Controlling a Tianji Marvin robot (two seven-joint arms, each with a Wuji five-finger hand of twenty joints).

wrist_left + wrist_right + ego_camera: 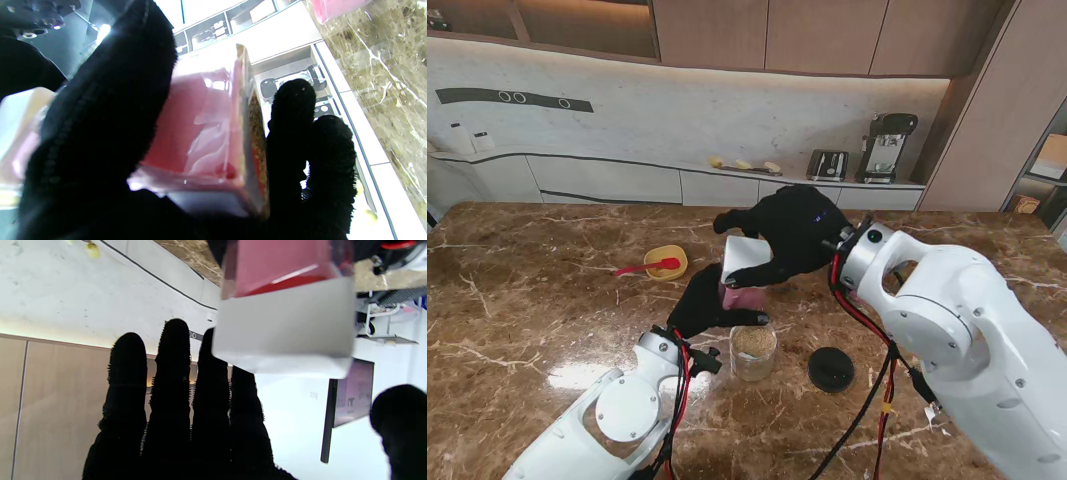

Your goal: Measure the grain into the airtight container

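A pink see-through grain box with a white end hangs tilted just above a clear airtight jar that holds a layer of pale grain. My left hand is shut on the box's pink body; in the left wrist view the box sits between thumb and fingers, with grain along one wall. My right hand is open around the white end from the far side. In the right wrist view that box lies between the fingers and the thumb. The jar's black lid lies to its right.
A yellow bowl with a red spoon sits to the left, farther from me than the jar. At the back, a counter carries a toaster and a coffee machine. The brown marble table extends all around.
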